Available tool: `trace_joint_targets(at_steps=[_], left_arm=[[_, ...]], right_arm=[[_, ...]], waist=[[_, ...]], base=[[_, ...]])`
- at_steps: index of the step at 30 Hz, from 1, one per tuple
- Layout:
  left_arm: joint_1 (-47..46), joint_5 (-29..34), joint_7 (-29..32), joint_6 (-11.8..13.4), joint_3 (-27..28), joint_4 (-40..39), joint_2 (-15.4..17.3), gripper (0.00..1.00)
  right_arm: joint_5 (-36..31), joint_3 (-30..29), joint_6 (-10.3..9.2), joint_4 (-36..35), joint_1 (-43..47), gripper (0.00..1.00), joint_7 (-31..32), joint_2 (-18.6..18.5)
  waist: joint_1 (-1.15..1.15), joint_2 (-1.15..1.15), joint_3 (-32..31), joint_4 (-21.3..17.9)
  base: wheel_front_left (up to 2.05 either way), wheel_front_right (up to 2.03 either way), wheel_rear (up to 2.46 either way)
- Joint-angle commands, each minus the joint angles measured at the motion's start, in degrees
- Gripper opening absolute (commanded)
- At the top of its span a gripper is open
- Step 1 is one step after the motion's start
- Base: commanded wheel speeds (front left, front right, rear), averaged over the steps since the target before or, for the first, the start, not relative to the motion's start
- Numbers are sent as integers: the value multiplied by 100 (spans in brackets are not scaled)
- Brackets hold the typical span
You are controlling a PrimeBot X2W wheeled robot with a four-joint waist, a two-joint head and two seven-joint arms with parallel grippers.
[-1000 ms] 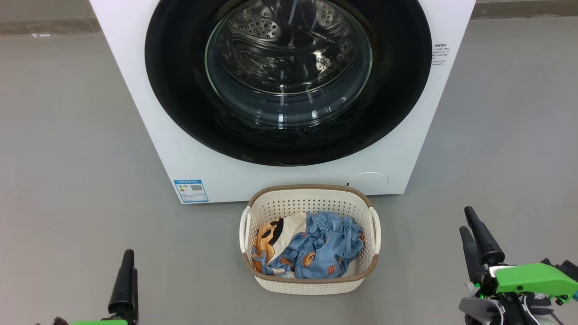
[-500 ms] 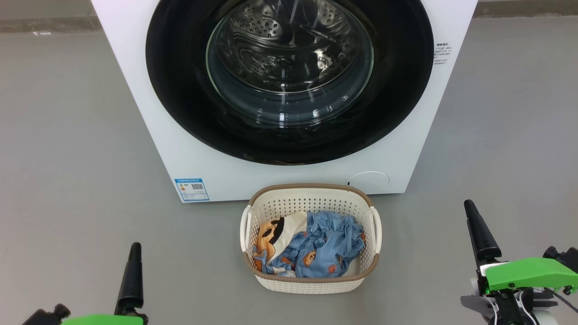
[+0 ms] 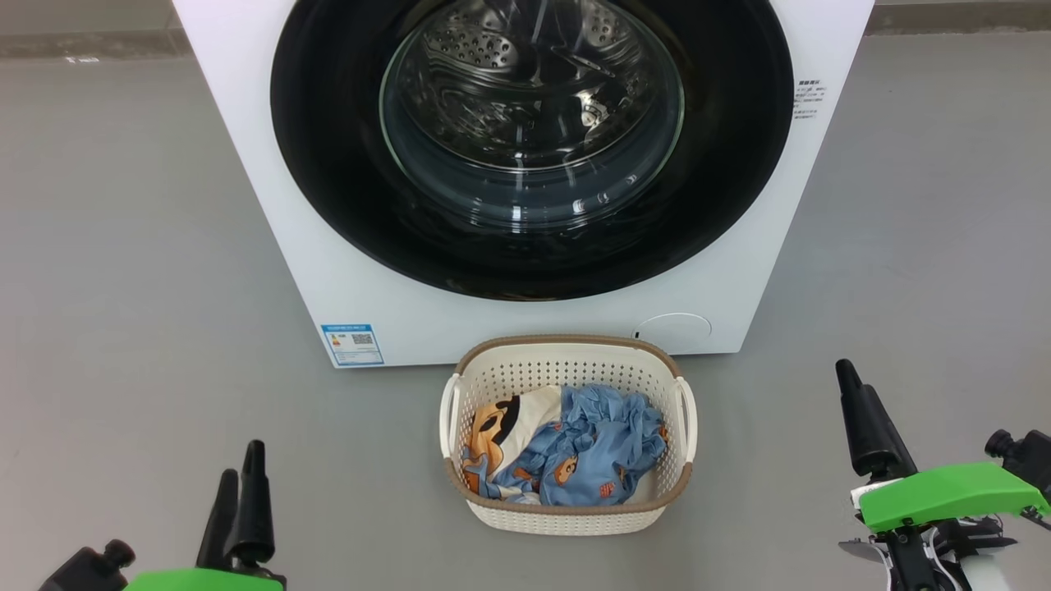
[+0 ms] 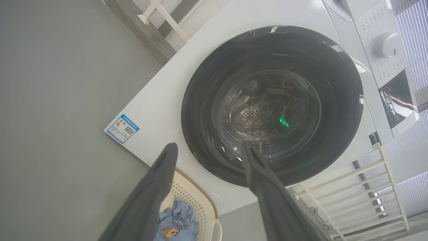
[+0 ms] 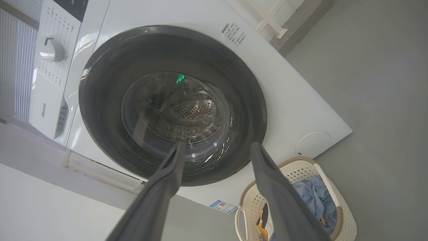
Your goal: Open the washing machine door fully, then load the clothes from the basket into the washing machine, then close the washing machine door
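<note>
Head view is showing a white washing machine (image 3: 279, 213) standing ahead of both pincers. Its round door (image 3: 328, 189) is sitting shut, flush against the front. A cream basket (image 3: 566, 341) is resting on the grey floor (image 3: 123, 287), between the two pincers and a little ahead of them, just in front of the machine. The clothes (image 3: 595, 451) are lying bunched inside it, with blue cloth toward the right pincer's side and a cream piece with an orange figure toward the left pincer's side.

The door is looking rigid and fairly heavy, made to swing on a hinge. Its glossy black rim is probably going to be slippery, and the bulging glass centre is calling for care. No handle is showing clearly, so the rim's outer edge is seeming the likeliest place to hook a finger, though I cannot tell on which side. The clothes are appearing soft, light and floppy, and are best pinched at a raised fold on top of the heap.

The left pincer (image 3: 244, 458) is hovering with its fingers spread wide, holding nothing and touching nothing. The right pincer (image 3: 847, 382) is likewise spread and empty, well apart from the basket and the door. Both wrist views are showing the door's dark rim lying beyond the fingertips.
</note>
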Motion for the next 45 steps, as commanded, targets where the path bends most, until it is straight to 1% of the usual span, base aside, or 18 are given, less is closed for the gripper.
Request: trace_joint_targets(at_steps=[1,16,45], left_arm=[[-237,154,-84,-3,63,-142,93,100],[-266,1037,-341,-39,-74,-53,84,100],[-372,2646,-819,-63,-179,-161,125,100]], right_arm=[[-171,75,51,-140,-341,100,-87,-101],[-1205,278,62,258,-463,100,-341,-154],[-2833,576,84,448,-700,100,-816,-216]], waist=[[0,0,-6,3],[0,0,-84,58],[0,0,-95,128]], base=[[0,0,0],[0,0,0],[0,0,0]])
